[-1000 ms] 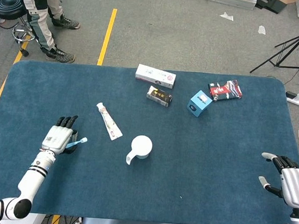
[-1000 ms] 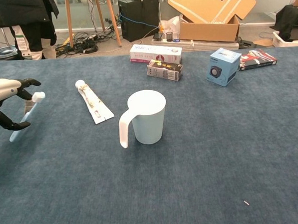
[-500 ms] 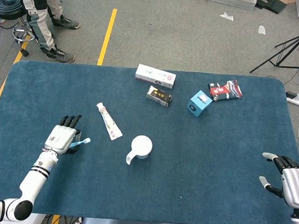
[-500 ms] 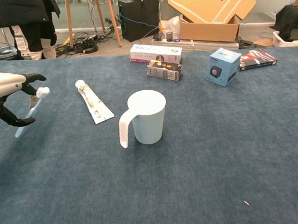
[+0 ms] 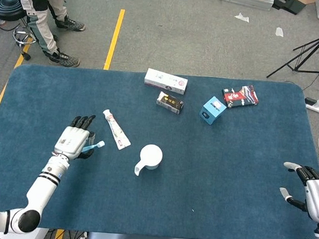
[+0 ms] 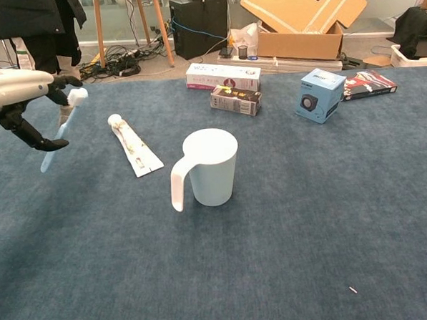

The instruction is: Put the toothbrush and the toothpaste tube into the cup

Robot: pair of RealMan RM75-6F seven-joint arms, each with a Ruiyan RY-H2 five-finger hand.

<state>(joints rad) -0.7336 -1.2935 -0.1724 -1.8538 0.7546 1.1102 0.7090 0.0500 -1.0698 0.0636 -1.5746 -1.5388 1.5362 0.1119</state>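
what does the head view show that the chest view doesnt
Only the head view shows the right hand, open at the table's near right edge, plus the left forearm, the whole table outline, the yellow floor line and a tripod.

Only the chest view shows the cardboard box behind the table and the cup's side and handle in profile.

Both show the left hand holding the toothbrush, the toothpaste tube lying flat, the cup, and the boxes along the far side.
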